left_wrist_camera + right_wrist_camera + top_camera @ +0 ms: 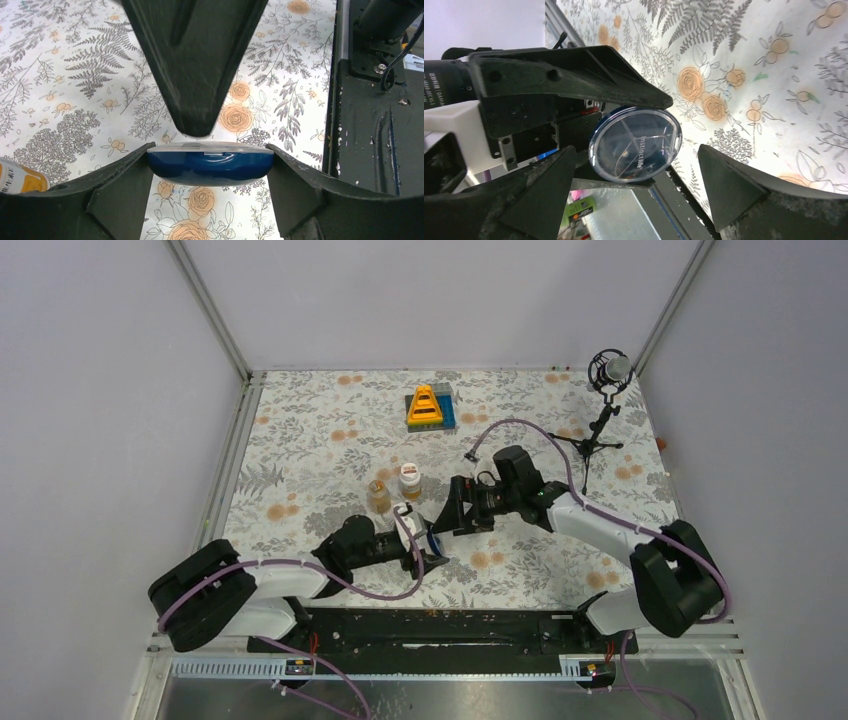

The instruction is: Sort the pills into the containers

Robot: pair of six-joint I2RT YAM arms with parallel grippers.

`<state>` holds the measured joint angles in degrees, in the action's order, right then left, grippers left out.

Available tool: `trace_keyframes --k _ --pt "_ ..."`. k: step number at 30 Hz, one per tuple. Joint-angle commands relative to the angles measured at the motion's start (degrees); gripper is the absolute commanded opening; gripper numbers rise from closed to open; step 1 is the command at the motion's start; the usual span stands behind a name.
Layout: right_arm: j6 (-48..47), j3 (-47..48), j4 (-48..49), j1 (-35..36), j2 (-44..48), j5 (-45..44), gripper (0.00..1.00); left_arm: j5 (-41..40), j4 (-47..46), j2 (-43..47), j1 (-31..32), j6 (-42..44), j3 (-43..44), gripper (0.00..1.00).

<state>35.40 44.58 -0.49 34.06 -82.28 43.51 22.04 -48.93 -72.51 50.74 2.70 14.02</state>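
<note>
A small round dark-blue dish (210, 167) with a clear lid (636, 145) is clamped by its sides between my left gripper's (209, 150) fingers, just above the flowered table. My left gripper (428, 543) holds it front of centre. My right gripper (448, 518) faces it from the right, open, its jaws standing wide on either side of the lid (636, 148) without touching it. One right finger (195, 65) looms over the dish. The amber bottle (378, 496) and the white bottle (410, 480) stand upright just behind. I cannot make out any pills.
A yellow triangular toy (428, 405) on a grey-blue base sits at the back centre. A microphone on a tripod (605, 390) stands at the back right. The black base rail (370, 125) runs along the table's near edge.
</note>
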Motion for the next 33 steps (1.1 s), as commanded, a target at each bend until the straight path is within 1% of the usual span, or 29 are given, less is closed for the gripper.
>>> trace_keyframes --k 1,2,4,9,11,14,16,18,24,33 --pt "-2.42 -1.53 0.83 -0.13 6.26 -9.10 1.00 2.00 -2.64 -1.93 0.46 1.84 0.39 0.06" --pt "-2.64 -1.51 -0.96 0.05 6.94 -11.06 0.99 1.79 -3.09 -2.50 0.56 1.83 0.36 0.06" --pt "-4.87 -0.65 -4.01 2.08 7.93 -14.53 0.91 1.15 -4.01 -3.95 0.80 1.84 0.46 0.06" --pt "-7.43 1.51 -8.71 8.57 9.82 -26.65 0.79 -0.50 -7.28 -8.25 1.49 1.49 1.44 0.06" --pt "-7.57 2.40 -10.28 9.79 8.89 -29.16 0.71 -1.51 -8.65 -9.82 1.83 1.35 1.63 0.06" --pt "-8.08 3.25 -11.25 11.45 7.32 -30.60 0.62 -3.00 -11.40 -11.86 2.39 1.10 1.49 0.05" --pt "-8.10 3.32 -11.31 12.33 6.84 -31.72 0.59 -4.25 -12.62 -12.78 2.77 1.24 1.26 0.05" --pt "-7.81 3.39 -11.44 12.80 6.71 -32.43 0.57 -5.28 -13.23 -13.24 3.08 1.30 1.06 0.05" --pt "-7.88 2.62 -9.06 13.17 5.26 -32.45 0.57 -6.02 -13.89 -14.60 3.58 1.60 1.07 0.06" --pt "-6.02 1.49 -4.28 13.22 3.30 -29.18 0.56 -6.40 -13.05 -15.14 3.84 1.56 1.01 0.06"
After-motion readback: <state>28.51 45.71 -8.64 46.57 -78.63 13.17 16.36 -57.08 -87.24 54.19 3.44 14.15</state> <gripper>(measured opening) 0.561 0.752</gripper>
